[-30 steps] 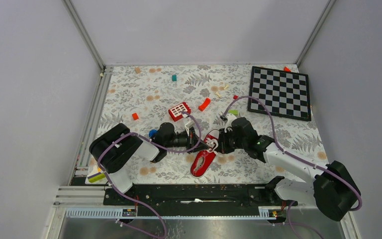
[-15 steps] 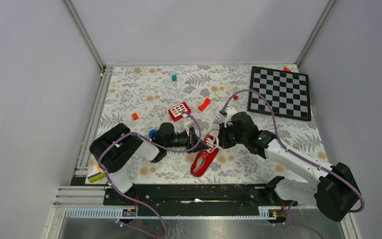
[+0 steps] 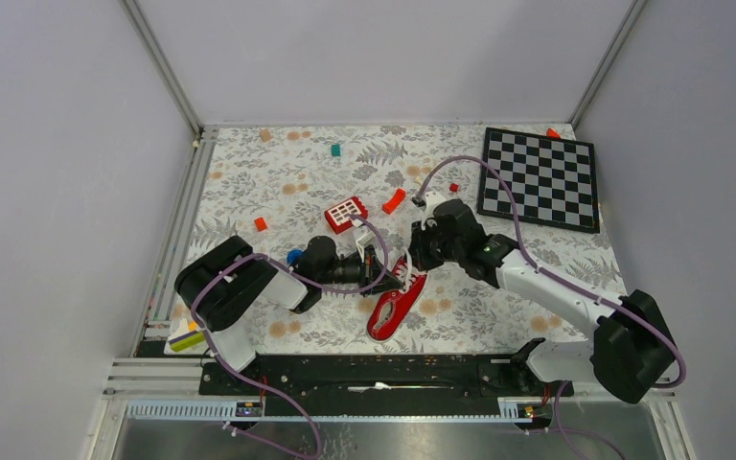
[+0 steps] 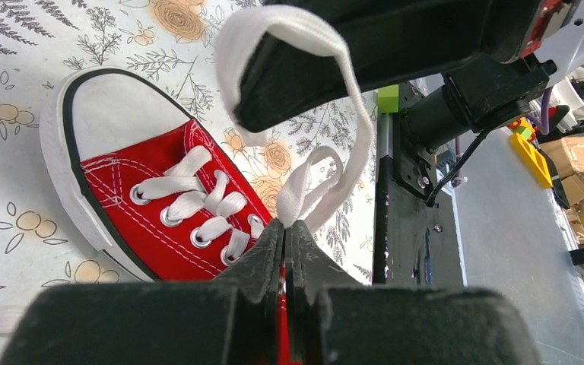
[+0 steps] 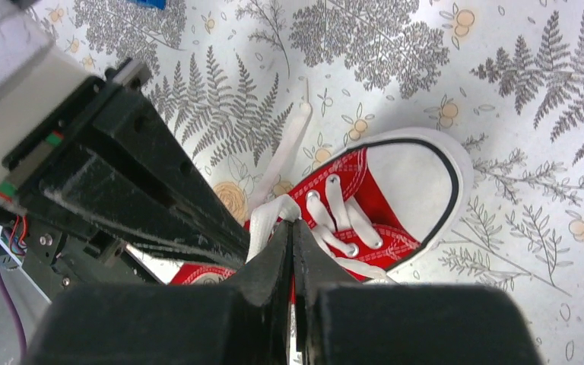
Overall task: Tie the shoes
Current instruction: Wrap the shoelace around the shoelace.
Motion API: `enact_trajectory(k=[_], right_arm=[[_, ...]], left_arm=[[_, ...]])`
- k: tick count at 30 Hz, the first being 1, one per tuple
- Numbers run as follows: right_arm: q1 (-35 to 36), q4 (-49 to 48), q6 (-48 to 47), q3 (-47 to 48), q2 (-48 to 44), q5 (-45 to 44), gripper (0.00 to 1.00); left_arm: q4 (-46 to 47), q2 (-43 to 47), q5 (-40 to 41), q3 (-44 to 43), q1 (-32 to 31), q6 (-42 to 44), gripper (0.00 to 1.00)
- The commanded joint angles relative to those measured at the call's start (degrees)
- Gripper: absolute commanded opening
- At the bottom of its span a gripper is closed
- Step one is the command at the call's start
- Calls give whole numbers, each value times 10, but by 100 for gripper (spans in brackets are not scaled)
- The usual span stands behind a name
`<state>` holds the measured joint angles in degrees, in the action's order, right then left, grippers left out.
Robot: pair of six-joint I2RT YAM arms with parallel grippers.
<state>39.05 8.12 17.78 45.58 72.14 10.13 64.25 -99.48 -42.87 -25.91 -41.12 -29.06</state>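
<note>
Top view: shoe [image 3: 390, 309] lies on floral cloth [image 3: 278, 182], centre-near part of table, between the 2 arms. Heel twd near edge, toe end up by the grippers. L arm reaches in from left; left gripper [image 3: 388, 271] low over the laces. R arm comes in from right; right gripper [image 3: 412, 269] close to the left one, just beside it. What they pinch is too small to tell here. Red block w/ white squares [image 3: 346, 213] just beyond L arm, red-orange piece [image 3: 395, 200] near it. Chessboard [image 3: 540, 178] far right corner, well apart. Small green piece [image 3: 335, 149] and small red cube [image 3: 261, 223] scattered on cloth.

L wrist view: L jaws pressed together, no gap; white lace [image 4: 304, 179] clamped betw the tips. From the pinch the lace rises in a small loop; a longer run of it goes up and over a black finger of the R gripper, which fills top of view. Shoe sits left of tips, white toe cap upper left, red canvas, laces crossed through metal eyelets. Rail and cables at right.

R wrist view: R jaws also closed tight, lace caught betw tips just above shoe's tongue area. Toe cap points right. One loose lace end trails up across cloth, away from shoe. Black fingers of L gripper slant in from upper left, ending a little short of R tips, lace between them.
</note>
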Motion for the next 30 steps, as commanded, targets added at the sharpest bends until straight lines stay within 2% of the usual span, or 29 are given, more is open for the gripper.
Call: enact_trajectory(k=[1, 12, 30], right_arm=[[6, -26, -2, 52, 37, 13, 0], [6, -32, 3, 79, 133, 32, 0], [7, 33, -13, 83, 189, 10, 0]], left_arm=[[59, -7, -23, -15, 1, -9, 0], [81, -13, -28, -18, 1, -21, 0], [144, -19, -28, -8, 1, -46, 0]])
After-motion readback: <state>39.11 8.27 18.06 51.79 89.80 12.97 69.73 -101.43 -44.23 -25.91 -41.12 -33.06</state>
